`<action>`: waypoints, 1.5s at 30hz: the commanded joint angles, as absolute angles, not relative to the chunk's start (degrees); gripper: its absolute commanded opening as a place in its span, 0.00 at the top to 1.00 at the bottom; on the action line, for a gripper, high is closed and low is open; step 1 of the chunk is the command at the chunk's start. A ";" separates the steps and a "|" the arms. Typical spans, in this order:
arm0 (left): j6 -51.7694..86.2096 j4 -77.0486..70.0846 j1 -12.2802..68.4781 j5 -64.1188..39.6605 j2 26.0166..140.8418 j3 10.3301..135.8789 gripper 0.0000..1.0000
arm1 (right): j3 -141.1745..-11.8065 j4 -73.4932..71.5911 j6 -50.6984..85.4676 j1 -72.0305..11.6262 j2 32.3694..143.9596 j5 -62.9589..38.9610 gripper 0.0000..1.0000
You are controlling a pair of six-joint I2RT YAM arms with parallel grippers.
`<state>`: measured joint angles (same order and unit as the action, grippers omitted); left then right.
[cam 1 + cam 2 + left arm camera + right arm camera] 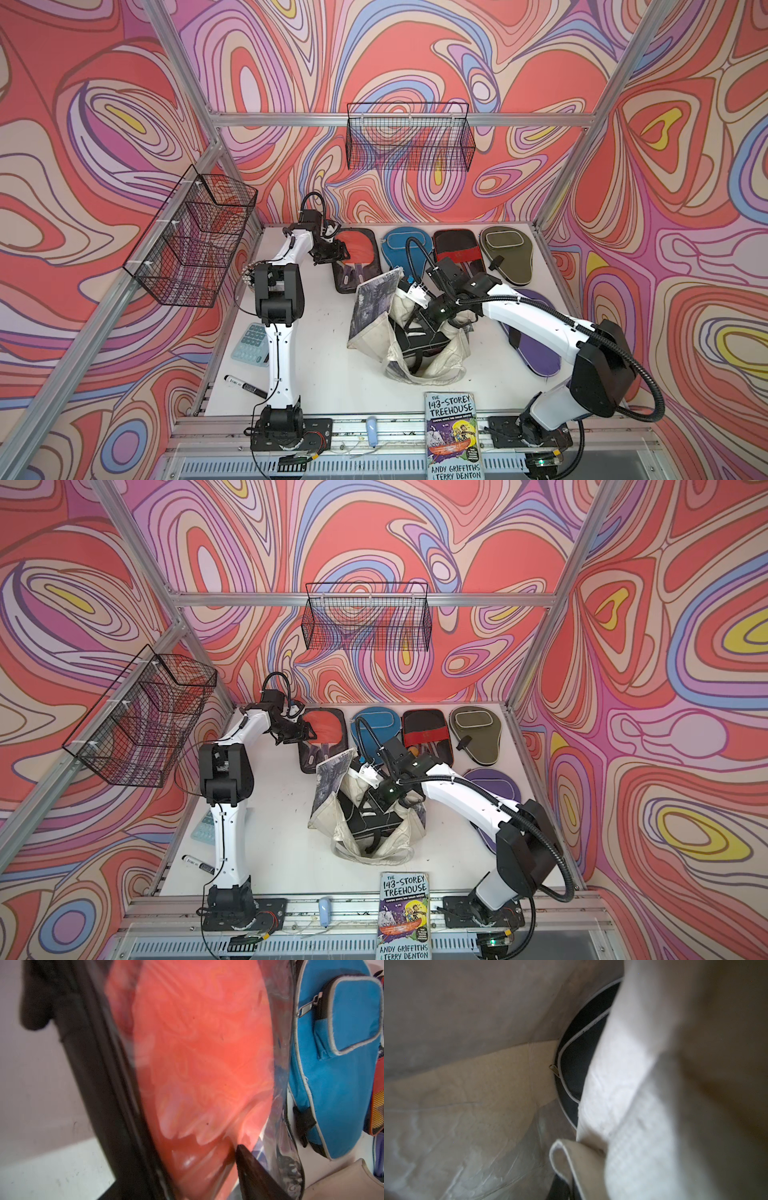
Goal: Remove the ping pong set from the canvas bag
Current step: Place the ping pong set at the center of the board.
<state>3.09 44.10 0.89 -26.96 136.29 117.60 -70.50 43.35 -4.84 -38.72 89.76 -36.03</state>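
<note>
Canvas bag [432,368] at centre of tabletop [324,353], black case [415,340] still inside. Right hand [413,289] closed on bag rim cloth: hold the mouth lifted and taut. Far row: left hand [331,251] over red-paddle pack [359,249], jaws open; lift clear of pack, then reach for black case

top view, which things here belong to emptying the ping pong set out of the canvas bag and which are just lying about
Job: canvas bag; black case inside it; already out: red paddle pack, blue case, red-and-black pack, olive case, purple case.
Lying about: paperback book, calculator, marker, wire baskets.
</note>
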 commanded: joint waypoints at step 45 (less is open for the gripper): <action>-5.69 43.34 9.99 -47.34 83.06 89.92 0.00 | -88.49 33.29 -15.99 -38.52 82.30 -1.80 1.00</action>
<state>-1.34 38.48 8.45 -44.36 85.12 90.63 -85.60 37.67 -13.15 -38.65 82.32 -3.09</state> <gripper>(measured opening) 0.998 0.048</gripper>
